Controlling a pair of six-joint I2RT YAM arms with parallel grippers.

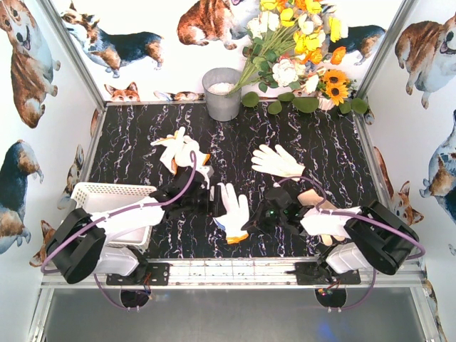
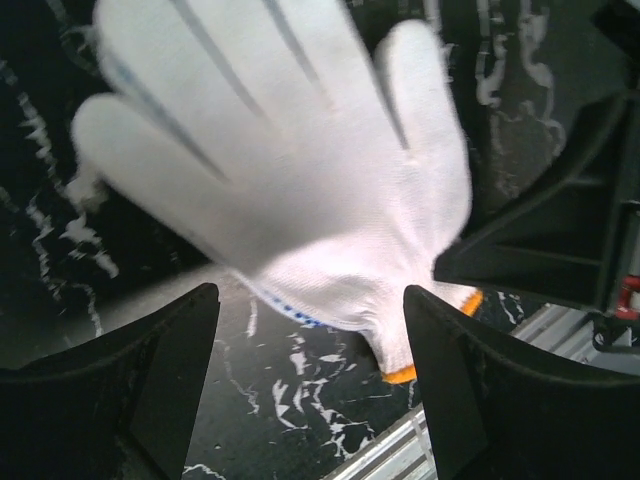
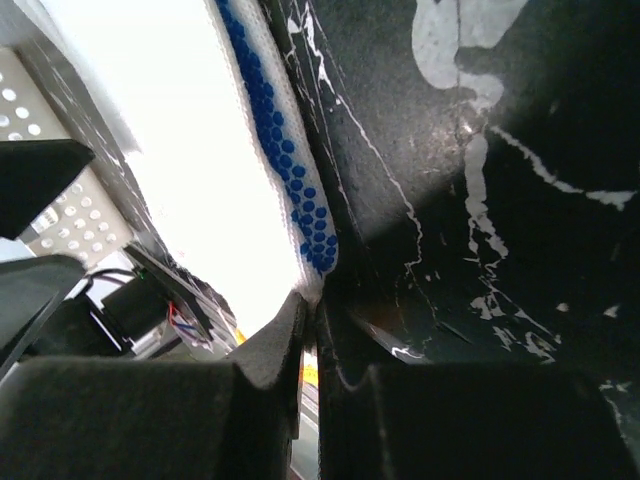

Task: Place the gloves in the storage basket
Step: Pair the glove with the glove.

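Orange-cuffed glove (image 1: 231, 208) lies mid-tabletop (image 1: 342, 149), well apart from the storage basket (image 1: 114, 187).
Overhead, it lies flat between both arms. In the left wrist view, the left tool (image 2: 310, 370) gapes wide above the glove. In the right wrist view, the right tool (image 3: 312, 320) is nipped onto its blue-dotted edge. The fabric looks limp and light, so a cuff pinch should lift it.

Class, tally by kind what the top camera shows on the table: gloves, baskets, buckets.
Gloves: 5 (two overlap; one is partly hidden)
Basket: 1
Bucket: 1
Total: 7
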